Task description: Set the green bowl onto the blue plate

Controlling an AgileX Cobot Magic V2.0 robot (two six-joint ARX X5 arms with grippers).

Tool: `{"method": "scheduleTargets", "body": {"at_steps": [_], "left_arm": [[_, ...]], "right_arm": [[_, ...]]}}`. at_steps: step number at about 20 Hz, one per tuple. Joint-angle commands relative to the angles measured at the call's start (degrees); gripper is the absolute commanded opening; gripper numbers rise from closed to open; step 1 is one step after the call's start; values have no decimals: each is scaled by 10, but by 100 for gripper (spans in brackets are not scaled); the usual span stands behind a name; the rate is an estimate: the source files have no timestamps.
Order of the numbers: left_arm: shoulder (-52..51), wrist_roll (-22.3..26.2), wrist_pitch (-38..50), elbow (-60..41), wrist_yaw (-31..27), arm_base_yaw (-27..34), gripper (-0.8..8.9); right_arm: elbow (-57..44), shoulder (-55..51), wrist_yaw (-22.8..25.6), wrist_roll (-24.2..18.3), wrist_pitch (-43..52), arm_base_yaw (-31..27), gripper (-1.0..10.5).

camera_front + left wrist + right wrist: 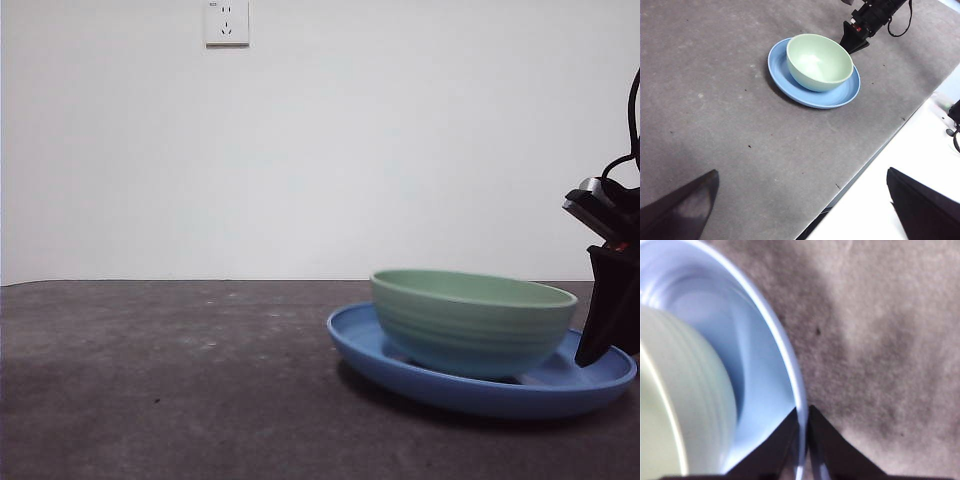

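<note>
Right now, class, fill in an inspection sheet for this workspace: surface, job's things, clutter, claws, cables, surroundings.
Surface: dark grey table, mottled, with small specks.
Job's things: green bowl sits in the blue plate, upright, off-centre on it.
Clutter: nothing seen.
Claws: right claw is low at the plate's rim, its jaws nearly together with the rim between them; left claw is wide open, away from the plate, holding nothing.
Cables: black cable loops along the right arm.
Surroundings: white wall with a socket; white floor beyond the table edge.
</note>
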Motion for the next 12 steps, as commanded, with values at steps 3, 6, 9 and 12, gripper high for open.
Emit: {"method": "scheduleTargets", "body": {"at_steps": [3, 6, 9, 12], "left_arm": [[2, 4, 5, 2, 3, -3, 562], [2, 4, 5, 2, 3, -3, 562], [2, 4, 5, 2, 3, -3, 562], [2, 4, 5, 2, 3, -3, 562]], "right_arm": [[19, 6, -2, 12, -10, 2, 10], [50, 2, 0, 25, -44, 6, 10], [97, 2, 11, 27, -96, 25, 10], [139, 2, 43, 42, -121, 63, 10]]}}
